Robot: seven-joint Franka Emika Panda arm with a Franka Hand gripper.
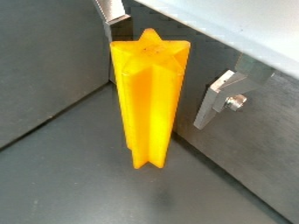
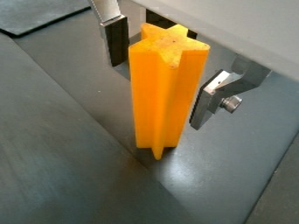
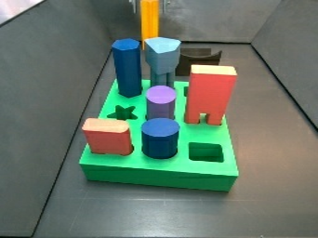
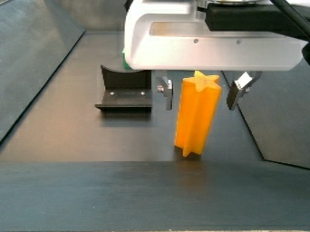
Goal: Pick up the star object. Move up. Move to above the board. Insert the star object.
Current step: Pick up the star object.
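Tall orange-yellow star object (image 4: 198,116) upright on the dark floor (image 4: 85,190), base resting down, in the far part of the enclosure behind the board (image 3: 159,158) as a side view shows it, well apart from the board. Ridged sides and star-shaped top plain in both wrist views (image 1: 149,92).

Claw (image 4: 197,89) lowered around the upper part of the star, one silver finger (image 2: 214,101) to each side. Jaws spread wide; a clear gap between the one fully visible pad and the star's ridges in both wrist views, so nothing held yet. Seemingly at the pick-up step, with closing not yet done.

Fixture (image 4: 125,92) on the floor to the left of the star, apart from it.

On the board: blue hexagonal column (image 3: 125,67), red arch block (image 3: 213,93) and several other blocks standing in their holes; star cut-out (image 3: 123,112) open near the board's left edge, just in front of the blue column.

Risks from here, as a judgement: pads landing on the ridge points rather than flat faces, letting the star twist or tilt on closing; a skewed grip then leaving the points misaligned with the cut-out; tall neighbours beside the hole liable to be knocked on the way down.
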